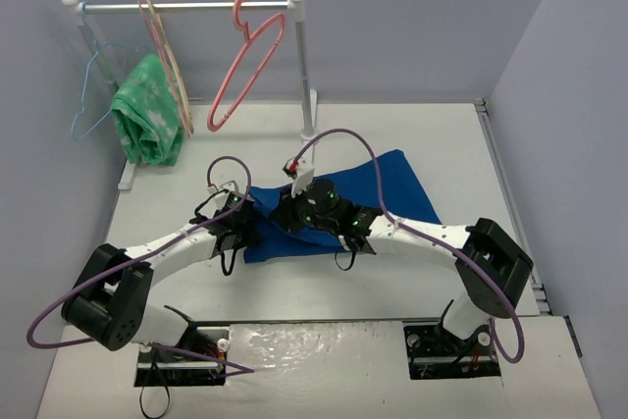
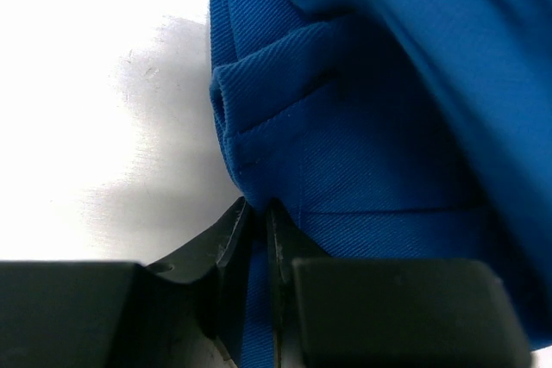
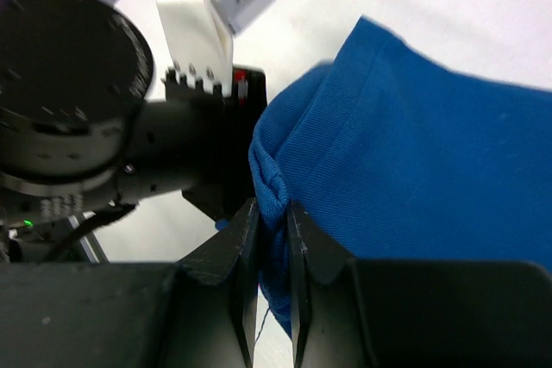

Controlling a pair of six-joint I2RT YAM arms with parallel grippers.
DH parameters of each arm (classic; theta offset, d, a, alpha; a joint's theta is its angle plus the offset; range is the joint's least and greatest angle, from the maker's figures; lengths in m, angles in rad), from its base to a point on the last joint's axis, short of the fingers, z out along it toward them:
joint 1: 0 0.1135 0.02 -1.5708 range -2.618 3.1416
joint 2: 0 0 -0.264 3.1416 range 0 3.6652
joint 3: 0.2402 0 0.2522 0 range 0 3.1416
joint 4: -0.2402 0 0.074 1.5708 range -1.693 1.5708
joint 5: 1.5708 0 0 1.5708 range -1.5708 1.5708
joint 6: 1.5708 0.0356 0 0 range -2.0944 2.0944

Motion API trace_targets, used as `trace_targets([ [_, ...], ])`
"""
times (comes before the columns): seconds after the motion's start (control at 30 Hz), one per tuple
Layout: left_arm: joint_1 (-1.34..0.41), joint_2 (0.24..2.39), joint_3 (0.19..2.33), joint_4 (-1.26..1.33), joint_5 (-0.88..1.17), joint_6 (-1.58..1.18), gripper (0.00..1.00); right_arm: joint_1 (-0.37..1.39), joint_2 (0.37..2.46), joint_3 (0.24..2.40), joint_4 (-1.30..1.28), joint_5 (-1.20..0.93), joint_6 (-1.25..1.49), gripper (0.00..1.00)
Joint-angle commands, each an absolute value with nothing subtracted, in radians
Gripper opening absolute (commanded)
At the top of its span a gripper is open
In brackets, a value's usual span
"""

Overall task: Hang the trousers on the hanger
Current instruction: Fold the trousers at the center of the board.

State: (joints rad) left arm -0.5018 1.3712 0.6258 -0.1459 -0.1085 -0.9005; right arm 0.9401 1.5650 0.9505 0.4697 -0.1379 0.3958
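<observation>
Table (image 1: 412,130): left claw (image 2: 257,217) low, right claw (image 3: 272,217) raised, tight on trousers (image 1: 404,188).

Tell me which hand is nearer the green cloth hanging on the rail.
Left. The left hand, shut on the trousers, lies toward the robot and right of the green cloth; the right hand grips the trousers just beyond it, farther right.
</observation>
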Motion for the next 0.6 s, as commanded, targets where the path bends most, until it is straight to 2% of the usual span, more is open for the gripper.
trace_targets([
  [0.0,-0.503,1.361,0.621,-0.131,-0.089,-0.924,0.1,0.969,1.624,0.934,0.627,-0.148,0.426,0.0],
  [0.2,-0.502,1.316,0.627,-0.167,-0.115,-0.917,0.14,0.985,1.664,0.942,0.608,-0.208,0.43,0.01],
  [0.3,-0.502,1.305,0.633,-0.184,-0.126,-0.913,0.2,0.989,1.666,0.946,0.564,-0.22,0.422,0.05],
  [0.5,-0.5,1.238,0.666,-0.276,-0.179,-0.894,0.54,0.989,1.666,0.916,0.571,-0.223,0.427,0.09],
  [0.57,-0.499,1.208,0.681,-0.317,-0.206,-0.885,0.63,0.989,1.674,0.915,0.581,-0.229,0.429,0.1],
])
